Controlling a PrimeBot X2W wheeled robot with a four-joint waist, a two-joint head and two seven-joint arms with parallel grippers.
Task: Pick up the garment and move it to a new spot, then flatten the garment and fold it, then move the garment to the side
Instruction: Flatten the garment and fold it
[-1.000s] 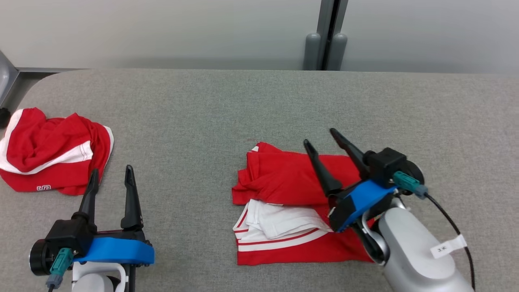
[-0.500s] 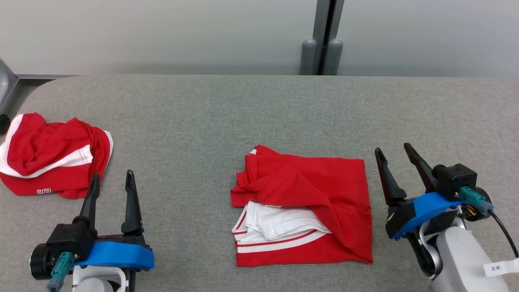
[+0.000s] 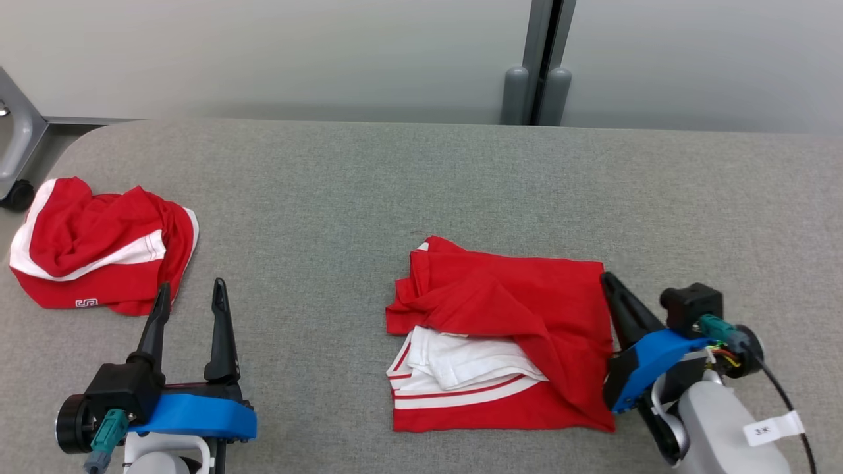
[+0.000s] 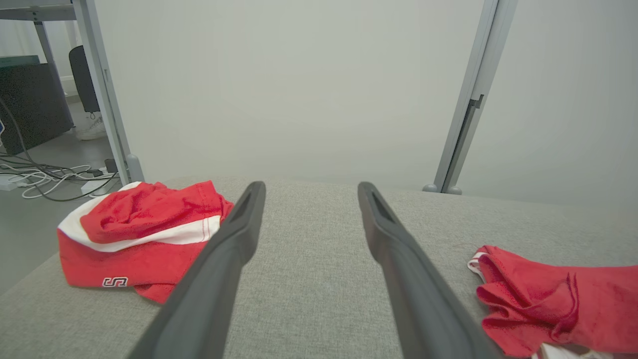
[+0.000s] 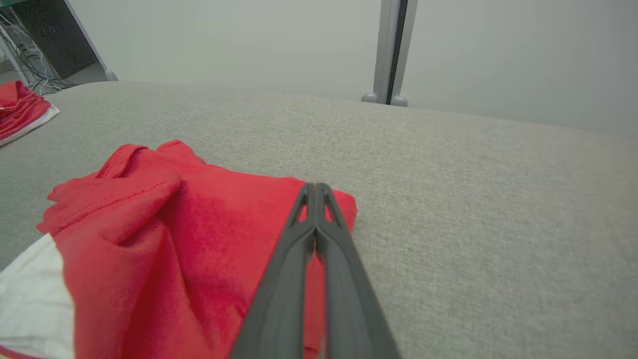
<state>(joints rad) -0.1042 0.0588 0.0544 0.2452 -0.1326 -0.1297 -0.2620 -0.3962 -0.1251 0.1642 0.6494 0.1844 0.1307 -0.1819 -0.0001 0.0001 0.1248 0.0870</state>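
Observation:
A red garment (image 3: 514,316) with white striped trim lies folded in a rough rectangle on the grey table (image 3: 369,178), right of centre. My right gripper (image 3: 607,279) rests at its right edge, fingers pressed together. In the right wrist view the shut right gripper (image 5: 315,187) lies over the garment's (image 5: 164,234) far right corner, with no cloth showing between the fingers. My left gripper (image 3: 191,287) stands open near the front left with nothing in it; the left wrist view shows the left gripper (image 4: 311,189) spread wide over bare table, the garment (image 4: 548,304) off to its right.
A second red and white garment (image 3: 99,250) lies crumpled at the table's left edge, just beyond my left gripper, also in the left wrist view as a heap (image 4: 144,229). A grey post (image 3: 540,66) stands behind the table. A wheeled frame (image 3: 16,151) sits off the left corner.
My right gripper left the top of the folded garment, swung out to its right, then came back to its right edge and shut. The left arm stayed put. The head camera shifted slightly.

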